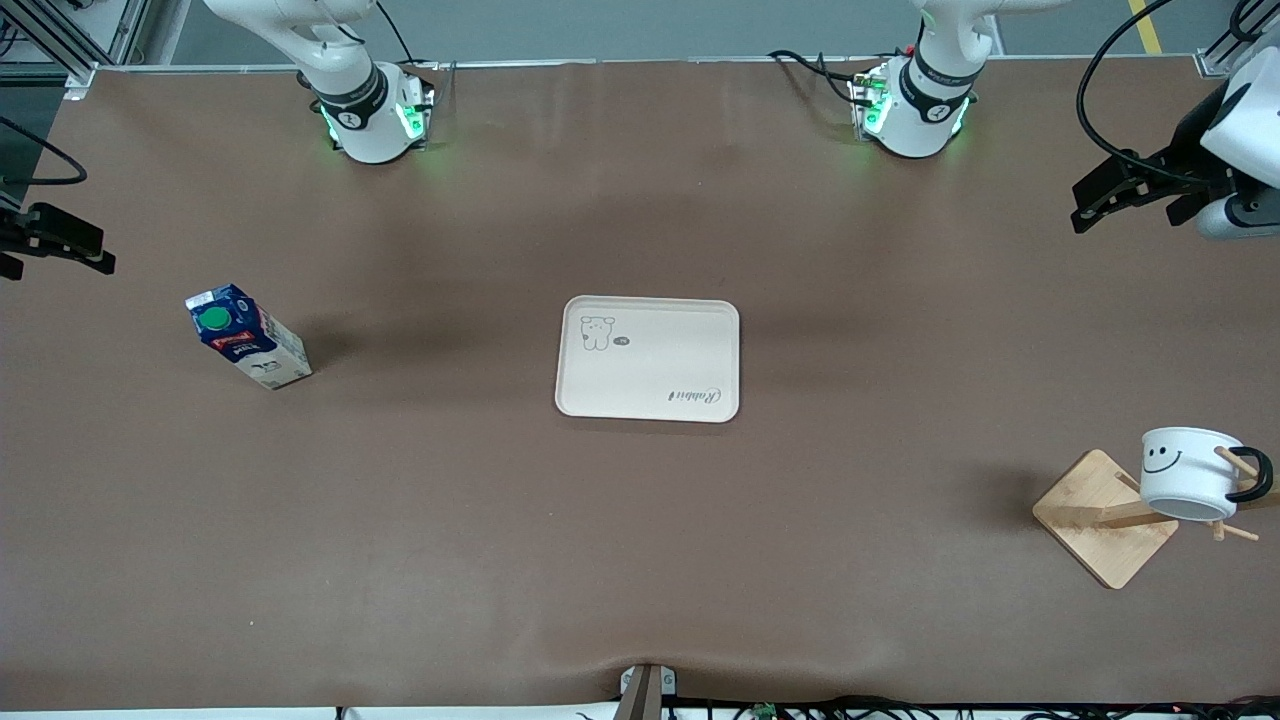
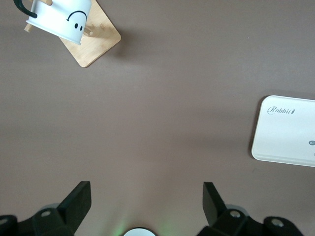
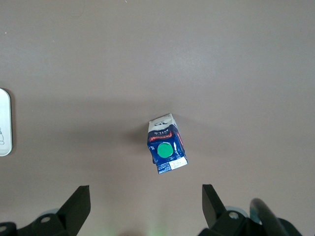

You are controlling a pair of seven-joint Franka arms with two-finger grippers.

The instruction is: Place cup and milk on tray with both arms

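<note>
Cream tray lies mid-table; milk stands toward the right arm's end, cup hangs on a wooden rack toward the left arm's. Left gripper and right gripper hover at those ends, fingers apart, empty.

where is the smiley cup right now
In the front view the cup hangs on a peg of the wooden rack, toward the left arm's end of the table and nearer the front camera than the tray.

A robotics lab: two robot arm bases bolted to a brown-covered table, loose cables around
</note>
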